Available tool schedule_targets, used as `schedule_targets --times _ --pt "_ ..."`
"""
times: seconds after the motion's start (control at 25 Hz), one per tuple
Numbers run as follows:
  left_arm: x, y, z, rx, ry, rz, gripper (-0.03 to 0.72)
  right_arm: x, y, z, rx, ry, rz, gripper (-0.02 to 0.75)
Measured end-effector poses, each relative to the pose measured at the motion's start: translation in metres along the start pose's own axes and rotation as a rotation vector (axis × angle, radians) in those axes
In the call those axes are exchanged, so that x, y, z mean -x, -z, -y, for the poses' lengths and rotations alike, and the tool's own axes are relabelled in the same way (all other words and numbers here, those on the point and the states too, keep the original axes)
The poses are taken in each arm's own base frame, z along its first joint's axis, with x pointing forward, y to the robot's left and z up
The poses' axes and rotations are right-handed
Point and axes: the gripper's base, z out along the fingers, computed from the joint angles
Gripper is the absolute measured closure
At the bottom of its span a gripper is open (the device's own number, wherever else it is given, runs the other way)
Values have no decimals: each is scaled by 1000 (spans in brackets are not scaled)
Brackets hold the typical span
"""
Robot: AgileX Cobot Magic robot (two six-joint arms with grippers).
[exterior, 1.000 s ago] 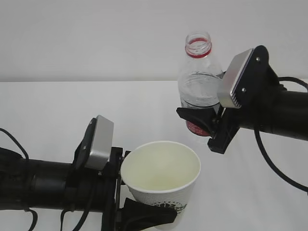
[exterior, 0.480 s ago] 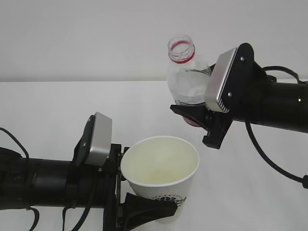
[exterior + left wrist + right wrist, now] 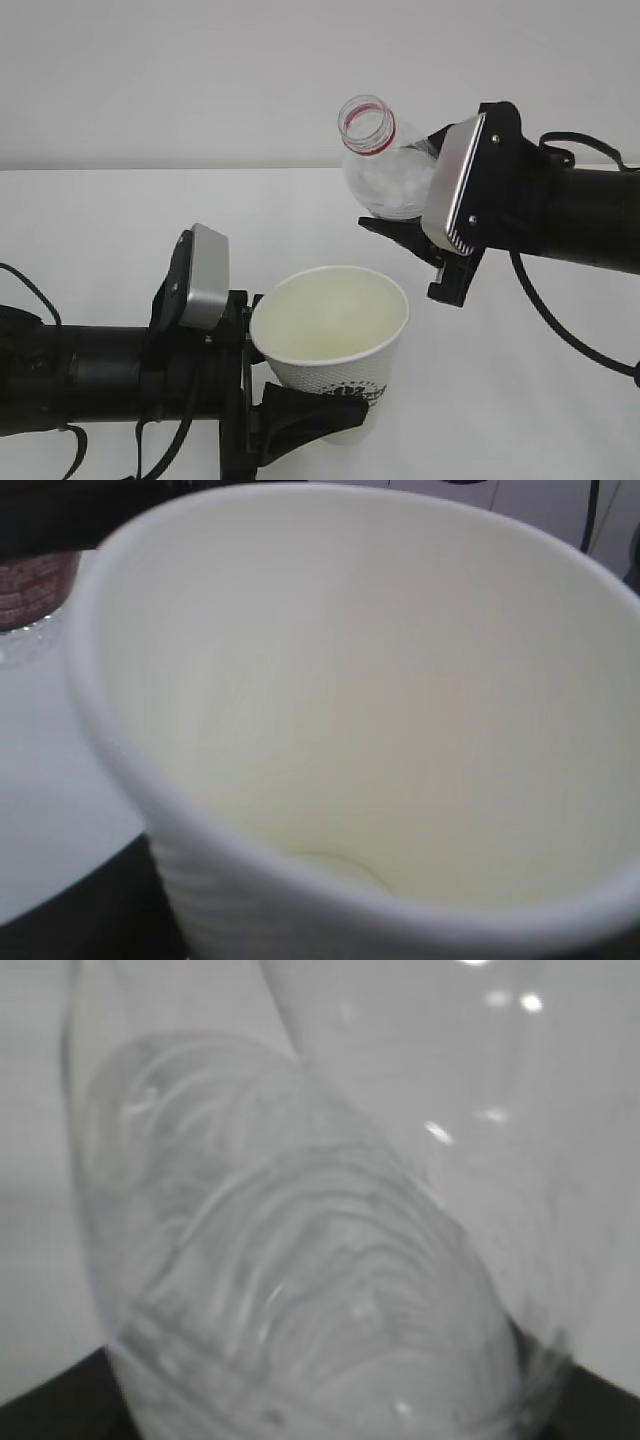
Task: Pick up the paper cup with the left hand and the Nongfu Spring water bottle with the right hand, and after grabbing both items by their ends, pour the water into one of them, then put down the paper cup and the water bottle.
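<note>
At near left, the left hand [image 3: 262,395] grips the upright paper cup [image 3: 333,358] by its lower body. Up right, the right hand [image 3: 425,250] clamps the Nongfu Spring water bottle [image 3: 385,168], tilted with its open mouth leaning left above the cup

Exterior view: set in front, around chest height, angled slightly down across the white bench [image 3: 120,230] toward a pale wall, both arms entering from the sides. Left wrist view: pressed close against the paper cup [image 3: 380,730], peering into its cream interior, blurred from nearness. Right wrist view: right up against the water bottle [image 3: 300,1290], filling the frame. Shared with exterior: cup and bottle alike.
</note>
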Motion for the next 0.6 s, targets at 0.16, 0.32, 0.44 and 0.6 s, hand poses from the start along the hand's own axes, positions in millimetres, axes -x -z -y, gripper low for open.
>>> schedule_targets --times 0.16,0.32,0.44,0.6 --pt "1 0 -1 15 7 7 160 -1 0 3 -37 13 -13 262" --pt "0 0 -2 22 9 -2 160 -2 0 5 -59 44 -22 262" --pt "-3 0 -3 37 9 -36 160 -2 0 6 -63 50 -23 262" --pt "-5 0 -4 46 -1 -55 160 -2 0 6 -63 93 -27 262"
